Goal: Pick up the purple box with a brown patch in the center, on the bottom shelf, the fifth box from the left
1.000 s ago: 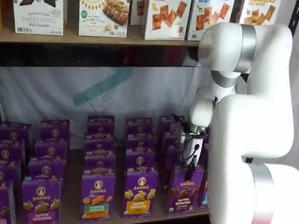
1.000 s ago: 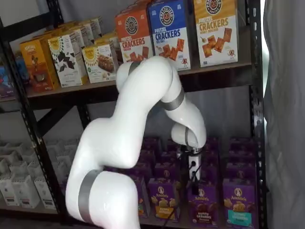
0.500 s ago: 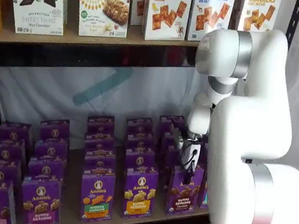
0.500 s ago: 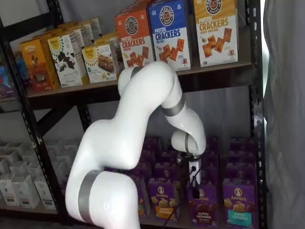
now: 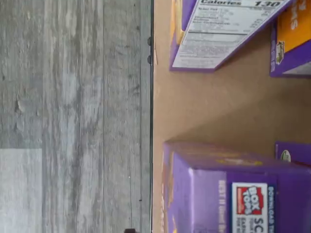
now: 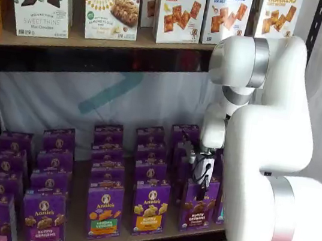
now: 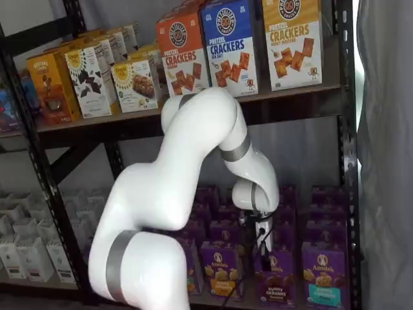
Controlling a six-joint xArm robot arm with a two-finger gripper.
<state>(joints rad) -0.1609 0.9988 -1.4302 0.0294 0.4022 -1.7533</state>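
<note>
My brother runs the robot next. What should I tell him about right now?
Claw: hangs just above the front of the target row; the pictures don't show if its fingers are apart, and it holds nothing.
Small purple cardboard carton with brown bunny cookies: upright at the front of the tan wooden bottom shelf, right of the yellow-banded purple carton.
Done: arm lined up over it.
Left: lower, grip, lift out.

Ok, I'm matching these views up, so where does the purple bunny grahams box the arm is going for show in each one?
Shelf view: the purple box stands at the front of the bottom shelf, just below the gripper.
Shelf view: it sits low, right of centre, under the gripper.
Wrist view: purple cartons show, but I cannot tell which one it is.
Shared landmark: the yellow-banded carton beside it.
</note>
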